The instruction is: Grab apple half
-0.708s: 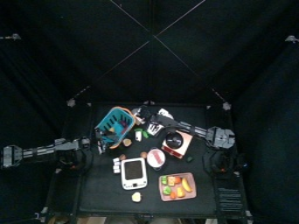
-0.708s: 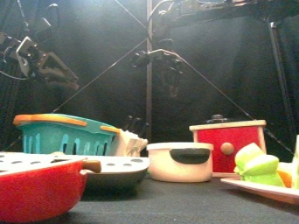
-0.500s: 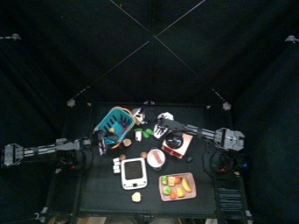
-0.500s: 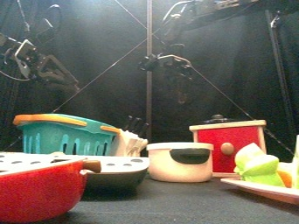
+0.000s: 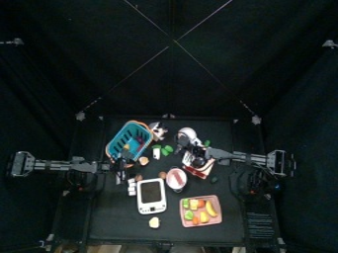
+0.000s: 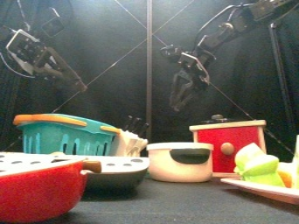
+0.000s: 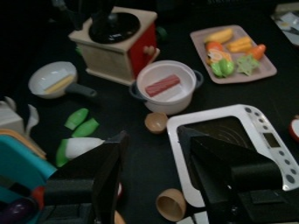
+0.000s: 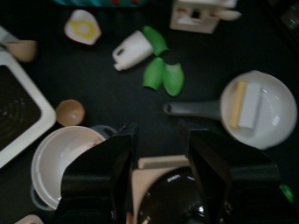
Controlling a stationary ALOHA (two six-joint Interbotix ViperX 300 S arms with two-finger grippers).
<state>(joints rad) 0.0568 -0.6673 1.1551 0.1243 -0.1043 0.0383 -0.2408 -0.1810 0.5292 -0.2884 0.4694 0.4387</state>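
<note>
Nearest the table's front edge sits a red apple half, with the white cooktop [image 6: 117, 173] just behind it and a tray [image 6: 251, 186] of green and orange food at the far right. Behind these stand a white bowl [image 6: 181, 162] and a red grinder [image 6: 228, 144], side by side, and a teal basket [image 6: 65, 136] on the left. The apple half [image 8: 82, 26] lies on the bare table in front of the cooktop, well apart from both grippers; nothing touches it. Near the basket lie a white radish with green leaves [image 8: 131, 54] and two green pea pods [image 8: 163, 77], and beside those a pan [image 8: 271, 122] holding a yellow slab. The right gripper [image 8: 158, 140] hangs high over the grinder and the white bowl, its jaws spread wide with nothing between them. The left gripper [image 7: 158, 153] is also raised, on the left side above the white cooktop [image 7: 187, 131] and the basket, its jaws likewise wide apart and empty. In the front view both grippers hang in the air well above everything on the table, in front of the black curtains.
</note>
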